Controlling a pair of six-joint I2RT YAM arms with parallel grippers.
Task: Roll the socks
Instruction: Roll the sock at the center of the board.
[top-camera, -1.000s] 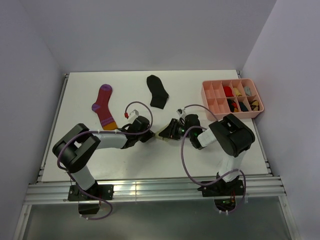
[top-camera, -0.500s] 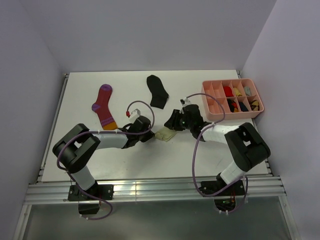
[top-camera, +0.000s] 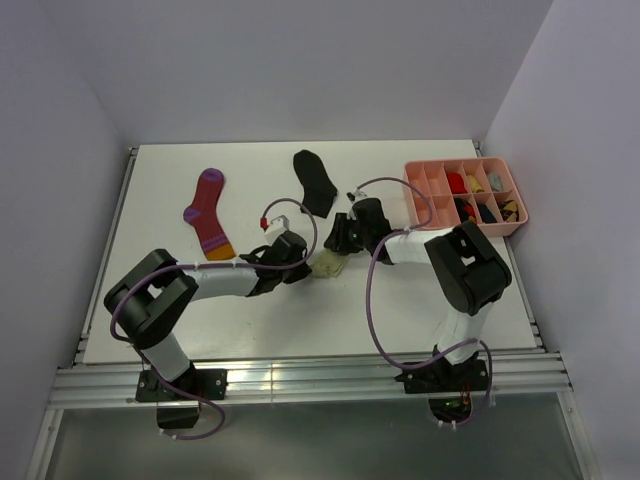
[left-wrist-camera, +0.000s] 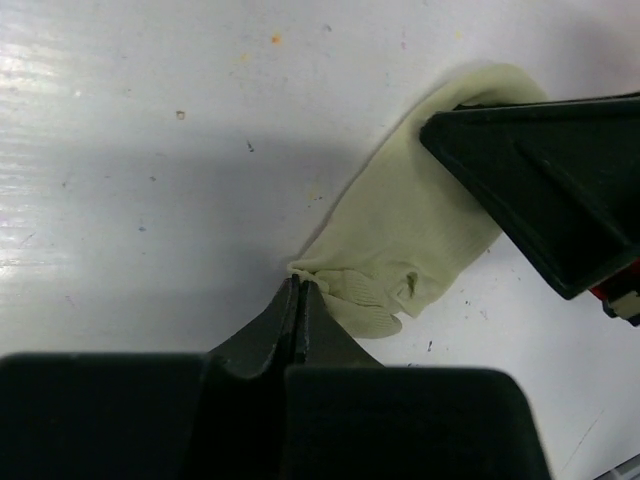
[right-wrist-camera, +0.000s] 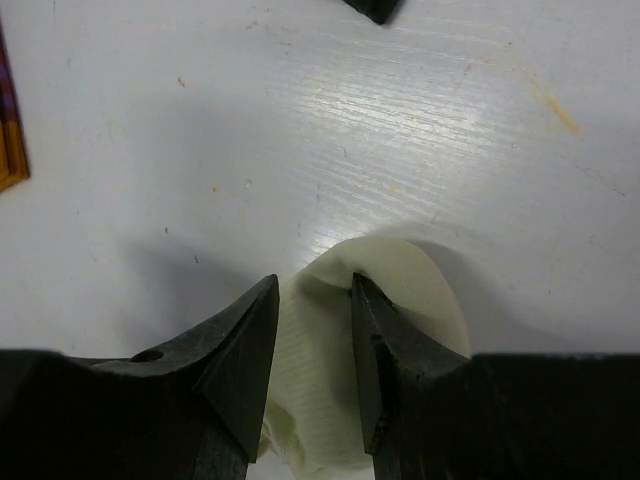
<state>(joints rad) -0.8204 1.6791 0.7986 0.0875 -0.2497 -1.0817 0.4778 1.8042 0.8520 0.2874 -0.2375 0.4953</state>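
Cream sock (left-wrist-camera: 400, 250) is the one in play. It's lying on the white bench (top-camera: 200, 310) about dead centre, sandwiched between the two tools. Its long axis runs pretty much from one tool to the other, with the left tool (left-wrist-camera: 300, 290) at the near-left end and the right tool (right-wrist-camera: 312, 290) at the far-right end. So both arms are right on it and neither is really the nearer one.

Left tool is fully closed with its tips on a puckered corner of the fabric. Looks to me like it's pinching that corner, though only a sliver is caught. Right tool is about half open, its fingers (right-wrist-camera: 240, 340) straddling a raised, curled-over edge of the sock. There's fabric in the gap, but I wouldn't call it clamped.

My guess is the next bit hinges on the right side rolling that curled end back along the sock toward the pinned corner.

Black sock (top-camera: 315, 183) and the magenta striped sock (top-camera: 208, 212) lie further back, well apart and not yet rolled. Pink tray (top-camera: 470, 229) sits off to the right.
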